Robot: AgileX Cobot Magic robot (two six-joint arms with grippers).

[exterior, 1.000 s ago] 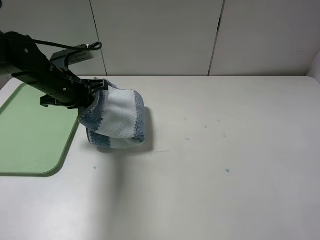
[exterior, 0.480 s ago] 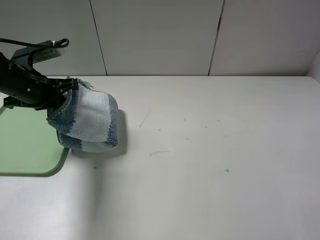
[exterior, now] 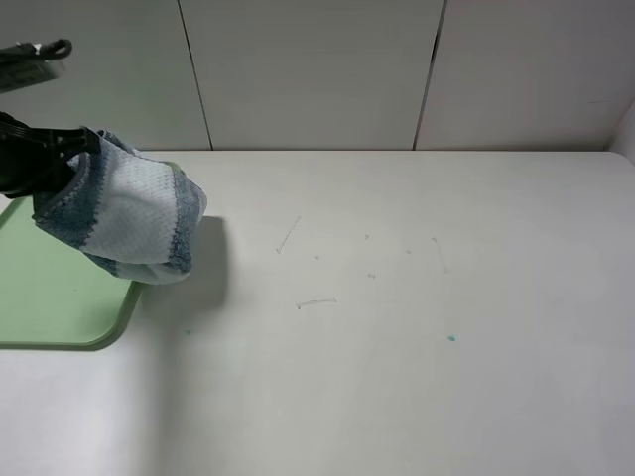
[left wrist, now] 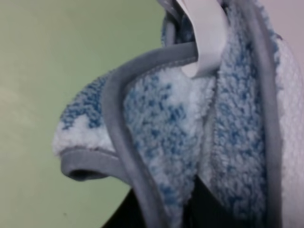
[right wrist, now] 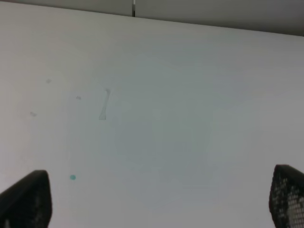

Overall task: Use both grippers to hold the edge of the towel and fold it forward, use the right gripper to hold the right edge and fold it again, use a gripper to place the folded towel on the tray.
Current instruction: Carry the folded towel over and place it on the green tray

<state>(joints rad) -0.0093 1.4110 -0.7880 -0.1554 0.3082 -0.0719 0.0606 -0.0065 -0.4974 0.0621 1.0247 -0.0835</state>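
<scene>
Exterior high: the folded towel (exterior: 124,218) has been carried leftward since a second ago and now hangs over the tray's (exterior: 60,317) right rim, clamped by the left gripper (exterior: 45,159); lowering and release are judged to remain. Left wrist: the hem (left wrist: 128,142) is seen pinched, green tray behind. Right wrist: the right gripper (right wrist: 156,204) is spread wide, empty, over bare table (right wrist: 190,95).
</scene>
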